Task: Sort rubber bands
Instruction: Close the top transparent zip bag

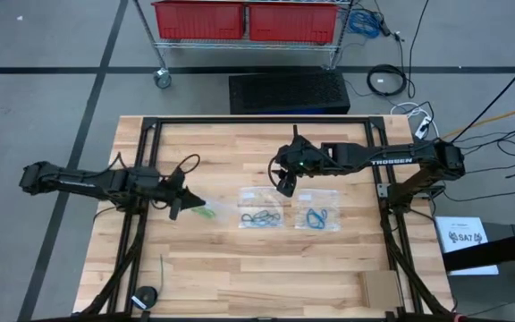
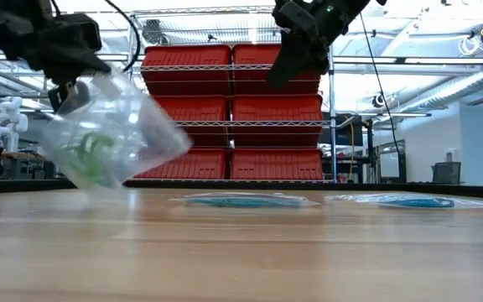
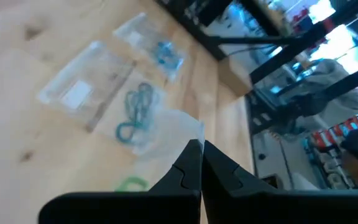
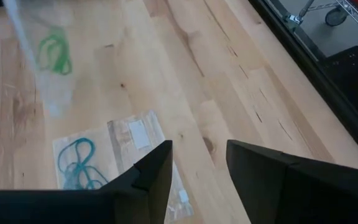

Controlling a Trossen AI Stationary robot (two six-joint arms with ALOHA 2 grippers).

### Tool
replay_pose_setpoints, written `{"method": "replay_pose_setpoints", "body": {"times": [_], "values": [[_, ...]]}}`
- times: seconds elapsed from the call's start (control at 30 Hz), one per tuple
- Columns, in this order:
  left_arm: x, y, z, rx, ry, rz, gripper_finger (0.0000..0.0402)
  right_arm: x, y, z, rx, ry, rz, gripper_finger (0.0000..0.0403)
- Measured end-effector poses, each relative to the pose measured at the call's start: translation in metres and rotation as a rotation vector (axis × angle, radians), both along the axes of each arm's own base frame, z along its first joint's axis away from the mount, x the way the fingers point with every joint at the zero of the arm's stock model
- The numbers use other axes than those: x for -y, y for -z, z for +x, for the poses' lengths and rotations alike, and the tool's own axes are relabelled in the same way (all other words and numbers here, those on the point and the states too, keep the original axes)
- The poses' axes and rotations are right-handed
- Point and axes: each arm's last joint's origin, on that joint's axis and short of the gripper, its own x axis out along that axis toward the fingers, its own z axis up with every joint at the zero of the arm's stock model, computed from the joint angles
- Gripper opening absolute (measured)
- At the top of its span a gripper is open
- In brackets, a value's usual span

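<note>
Clear plastic of a zip bag [image 2: 111,126] holding green rubber bands [image 4: 55,53] is pinched in the closed left gripper [image 1: 179,202], lifted off the table [image 1: 266,268]. Bagging of the green cluster seems done; setting it down is judged next. The right gripper [image 1: 285,186] hangs open, empty, above the teal bands [image 1: 261,217].

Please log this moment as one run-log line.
left gripper: shut on bag with green bands, lifted | right gripper: open, above table | two bags flat
</note>
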Motion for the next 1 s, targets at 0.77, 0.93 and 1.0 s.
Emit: {"method": "replay_pose_setpoints", "body": {"times": [0.77,0.93,1.0], "values": [[-0.009,0.043,-0.001,-0.451,-0.141,0.441,0.0095,0.000,-0.001,0.001,0.008,-0.005,-0.007,0.0146],[-0.015,0.042,0.002,-0.441,-0.225,0.507,0.0145,0.000,-0.001,0.001,0.007,-0.007,-0.011,0.0146],[-0.017,0.042,0.002,-0.449,-0.231,0.529,0.0155,0.000,-0.001,0.001,0.005,-0.011,-0.016,0.0146]]}}
